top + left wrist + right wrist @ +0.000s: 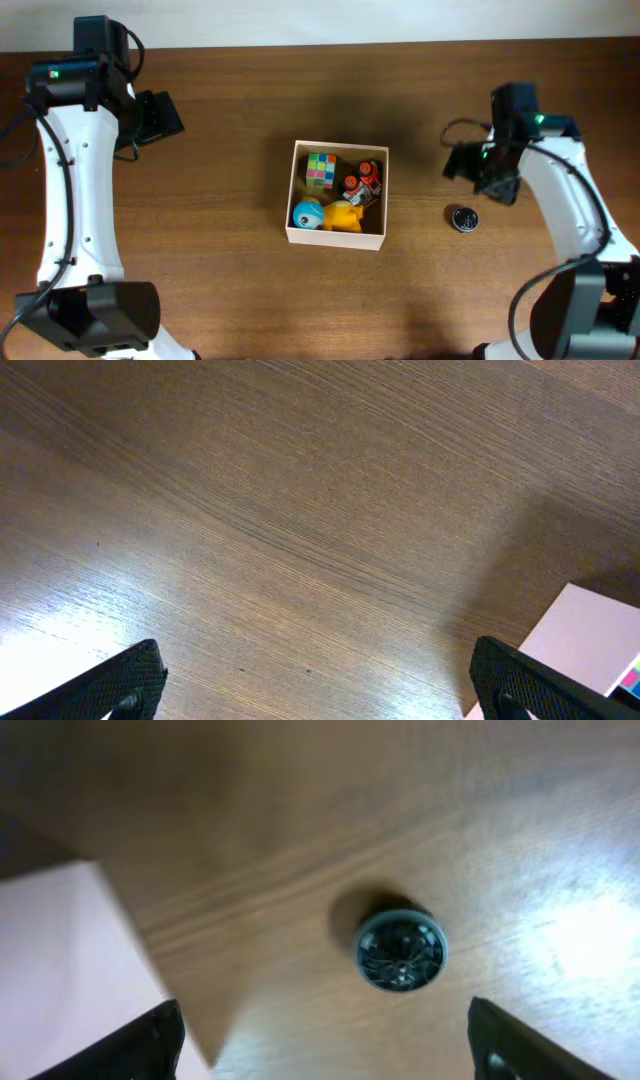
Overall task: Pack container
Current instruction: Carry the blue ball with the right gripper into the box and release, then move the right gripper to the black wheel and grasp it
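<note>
I see one box [337, 238]. I count four toys in it: one colored cube [321, 169], one red car [364, 183], one blue round toy [308, 214], one yellow toy [345, 217]. One small black wheel [401, 950] sits outside.

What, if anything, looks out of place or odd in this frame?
One thing: a small dark wheel-like disc lies alone on the table, right of the container, while the other toys sit inside it. Whether it came off the toy car cannot be told. Nothing looks spilled or damaged.
</note>
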